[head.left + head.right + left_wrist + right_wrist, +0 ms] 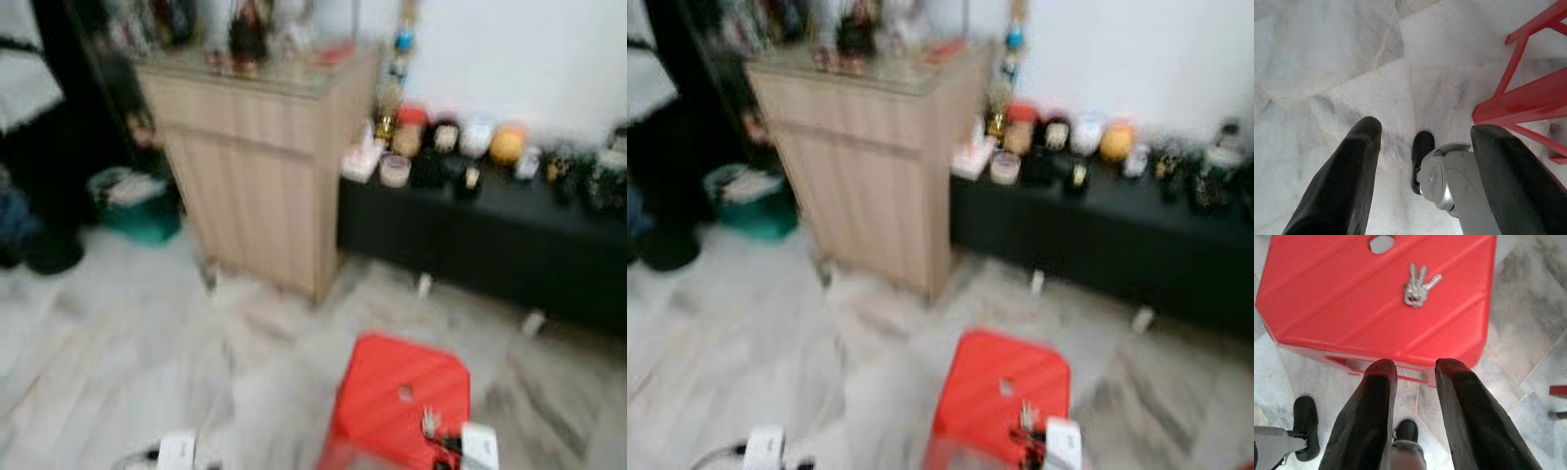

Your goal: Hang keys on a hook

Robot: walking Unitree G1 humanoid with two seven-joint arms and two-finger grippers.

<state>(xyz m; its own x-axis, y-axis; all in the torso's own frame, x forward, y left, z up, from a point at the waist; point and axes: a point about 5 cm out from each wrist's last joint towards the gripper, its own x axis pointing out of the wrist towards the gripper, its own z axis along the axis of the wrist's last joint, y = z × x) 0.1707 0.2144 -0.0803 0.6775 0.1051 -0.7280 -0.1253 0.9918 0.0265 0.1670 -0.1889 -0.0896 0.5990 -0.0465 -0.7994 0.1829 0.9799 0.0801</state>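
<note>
A: Nearest the lens? The right gripper [1413, 374], black fingers apart, nothing between them.

B: And the silver bunch of keys [1419, 286]?

A: Upper centre, lying on the red plastic stool [1342, 308]. The left gripper [1425, 142] is spread wide over pale marble floor [1327, 54].

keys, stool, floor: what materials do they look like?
Keys: bare silvery metal, by the pale sheen. Red stool: likely moulded plastic, with a uniform satin colour, ribbed top and a moulded hole. Floor: polished marble or marble-look tile, with grey veining and joint lines.
</note>
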